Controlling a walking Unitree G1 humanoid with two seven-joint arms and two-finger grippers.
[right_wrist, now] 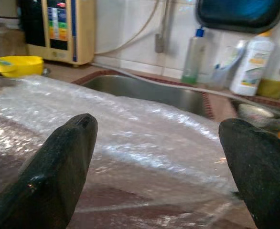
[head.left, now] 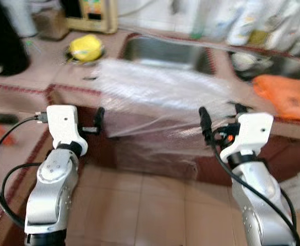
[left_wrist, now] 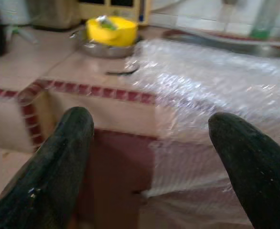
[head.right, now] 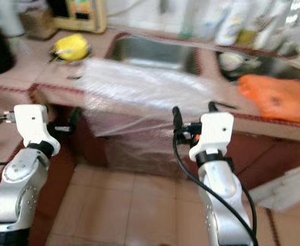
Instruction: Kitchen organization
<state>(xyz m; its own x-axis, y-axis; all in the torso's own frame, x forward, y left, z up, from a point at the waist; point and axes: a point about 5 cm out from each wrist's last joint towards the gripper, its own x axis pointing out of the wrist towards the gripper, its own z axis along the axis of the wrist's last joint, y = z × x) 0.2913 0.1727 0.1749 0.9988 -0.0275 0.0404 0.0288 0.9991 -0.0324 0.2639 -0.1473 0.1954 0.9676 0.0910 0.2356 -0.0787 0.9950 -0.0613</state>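
A clear sheet of bubble wrap [head.left: 160,89] lies over the tiled counter in front of the sink [head.left: 165,51] and hangs down over the counter's front edge. My left gripper [left_wrist: 152,119] is open, held just before the sheet's left edge at counter height with nothing between its fingers. My right gripper [right_wrist: 160,121] is also open, in front of the sheet's right part and above the counter top. In the left eye view, the right gripper's fingers [head.left: 205,123] stand close to the hanging wrap; whether they touch it I cannot tell.
A yellow bowl [head.left: 87,47] sits in a metal dish left of the sink. An orange bag [head.left: 288,92] lies on the counter at right. Bottles [head.left: 247,20] and a cream appliance [head.left: 91,13] line the back wall. A black object [head.left: 4,46] stands far left. Tiled floor lies below.
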